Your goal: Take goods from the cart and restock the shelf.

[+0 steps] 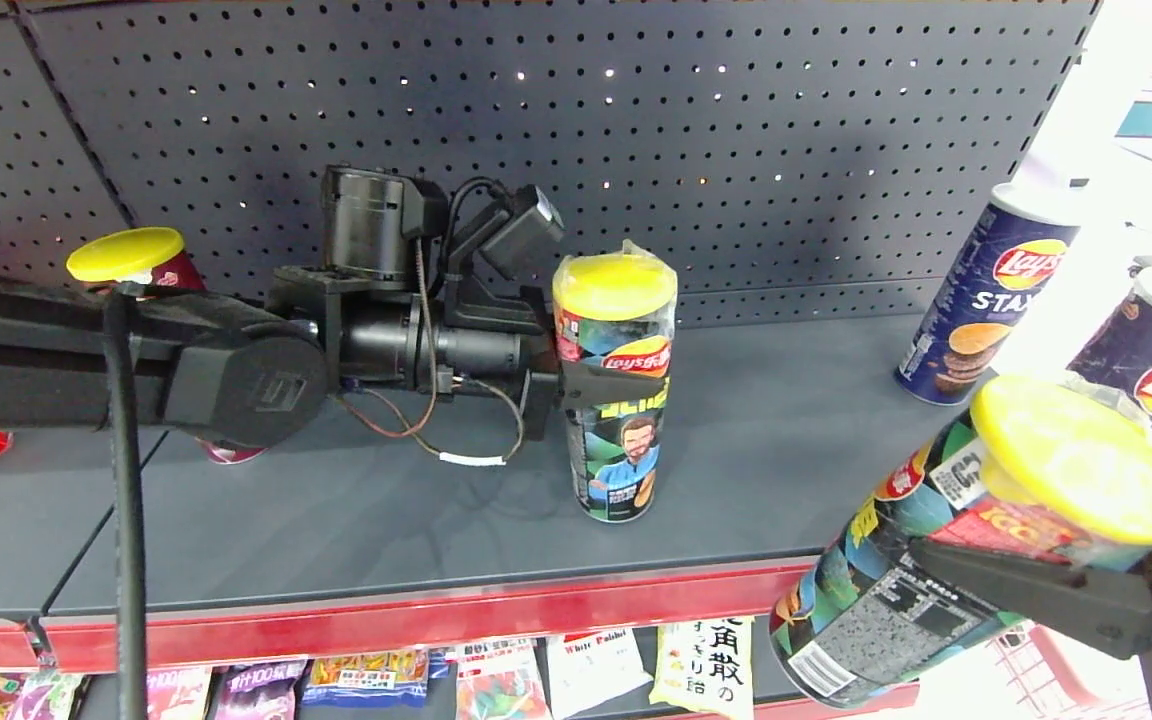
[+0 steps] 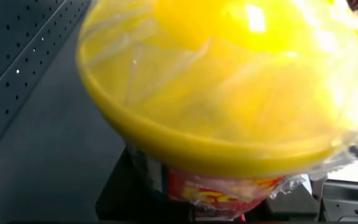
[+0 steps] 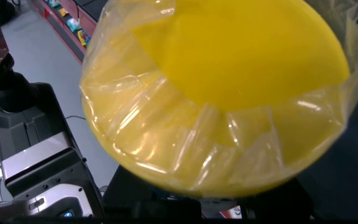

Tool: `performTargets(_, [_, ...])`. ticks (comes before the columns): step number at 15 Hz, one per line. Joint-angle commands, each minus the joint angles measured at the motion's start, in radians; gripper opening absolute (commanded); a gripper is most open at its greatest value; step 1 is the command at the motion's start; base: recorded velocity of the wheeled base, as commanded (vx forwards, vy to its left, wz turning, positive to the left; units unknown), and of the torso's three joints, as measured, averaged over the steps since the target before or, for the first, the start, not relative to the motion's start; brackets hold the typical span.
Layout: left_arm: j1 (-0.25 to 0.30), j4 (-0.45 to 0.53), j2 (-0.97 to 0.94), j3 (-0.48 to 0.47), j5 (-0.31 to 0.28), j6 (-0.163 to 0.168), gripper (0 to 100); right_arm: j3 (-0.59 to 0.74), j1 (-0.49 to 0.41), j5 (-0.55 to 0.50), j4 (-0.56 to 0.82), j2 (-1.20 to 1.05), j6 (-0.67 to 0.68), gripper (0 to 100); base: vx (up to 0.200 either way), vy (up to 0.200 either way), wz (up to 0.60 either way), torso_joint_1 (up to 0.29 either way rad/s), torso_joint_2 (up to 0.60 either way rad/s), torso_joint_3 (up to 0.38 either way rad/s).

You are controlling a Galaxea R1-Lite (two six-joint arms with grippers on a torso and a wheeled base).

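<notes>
Big grey shelf (image 1: 356, 530) across the frame, red lip along its front, and there's plenty of bare board to fill. The left arm (image 1: 136, 370) stretches in over the board from the left side, and at its end the left tool (image 1: 586, 385) is clamped round the middle of the upright can (image 1: 621, 470). That's a yellow-lidded chip tube standing straight, base down at the board near mid-shelf, as far as the head view tells. Its lid (image 2: 229, 93) looms close in the left wrist view.

At the right, off the front of the shelf and higher than the board, the right tool (image 1: 976, 575) has its fingers closed on the tilted can (image 1: 866, 620). It's the same sort of tube, leaning with its yellow lid (image 1: 1086, 455) up and outward.

Two blue cans (image 1: 986, 300) stand at the shelf's right end, well apart from the upright can. A red can (image 1: 126, 255) with a yellow lid sits behind the arm at the left.

Small snack packets (image 1: 496, 680) line the level below.

My read: one can looks placed but not let go, one is waiting in the air. Releasing, shelving the second and any further cart goods are left.
</notes>
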Motion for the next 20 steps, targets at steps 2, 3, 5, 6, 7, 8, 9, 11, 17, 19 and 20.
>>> performTargets(2, [-0.001, 0.000, -0.021, 0.047, -0.002, 0.028, 0, -0.001, 0.001, 0.000, -0.001, 0.002, 0.000, 0, 0.000, 0.000, 0.00, 0.000, 0.00, 0.000])
performTargets(3, [-0.001, 0.000, -0.033, 0.061, -0.002, 0.028, 0, -0.001, 0.001, 0.000, -0.001, 0.002, 0.000, 0, 0.000, 0.000, 0.00, 0.000, 0.00, 0.000])
performTargets(5, [-0.001, 0.000, -0.053, 0.089, -0.002, 0.028, 0, -0.001, 0.001, 0.000, -0.001, 0.002, 0.001, 0, 0.000, 0.000, 0.00, 0.000, 0.00, 0.000])
performTargets(6, [-0.001, -0.002, -0.067, 0.109, -0.002, 0.029, 0, -0.001, 0.001, 0.000, -0.001, 0.004, 0.000, 0, 0.000, 0.000, 0.00, 0.000, 0.00, 0.000])
performTargets(7, [-0.001, -0.002, -0.073, 0.118, -0.002, 0.029, 0, -0.001, 0.001, 0.000, -0.001, 0.004, 0.000, 0, 0.000, 0.000, 0.00, 0.000, 0.00, 0.000])
performTargets(8, [-0.001, -0.002, -0.091, 0.141, -0.016, 0.028, 0, -0.001, 0.001, -0.001, -0.001, 0.004, 0.000, 0, 0.000, 0.000, 0.00, 0.000, 0.00, 0.000])
performTargets(9, [-0.001, 0.000, -0.099, 0.150, -0.019, 0.028, 0, 0.001, 0.001, -0.001, -0.001, 0.002, 0.000, 0, 0.000, 0.000, 0.00, 0.000, 0.00, 0.000])
performTargets(11, [0.001, 0.001, -0.110, 0.161, -0.031, 0.028, 0, 0.001, 0.001, -0.001, -0.001, 0.002, 0.000, 0, 0.000, 0.000, 0.00, 0.000, 0.00, 0.000])
performTargets(17, [0.001, -0.004, -0.107, 0.184, -0.019, 0.029, 0, 0.002, 0.001, -0.001, -0.001, 0.004, 0.001, 0, 0.000, 0.000, 0.00, 0.000, 0.00, 0.000])
performTargets(19, [0.002, -0.014, -0.102, 0.194, -0.017, 0.028, 0, 0.002, 0.001, -0.001, -0.001, 0.004, 0.000, 0, 0.000, 0.000, 0.00, 0.000, 0.00, 0.000])
performTargets(20, [0.004, -0.013, -0.102, 0.194, -0.016, 0.023, 0, 0.002, 0.001, 0.000, -0.001, 0.005, 0.000, 0, 0.000, 0.000, 0.00, 0.000, 0.00, 0.000])
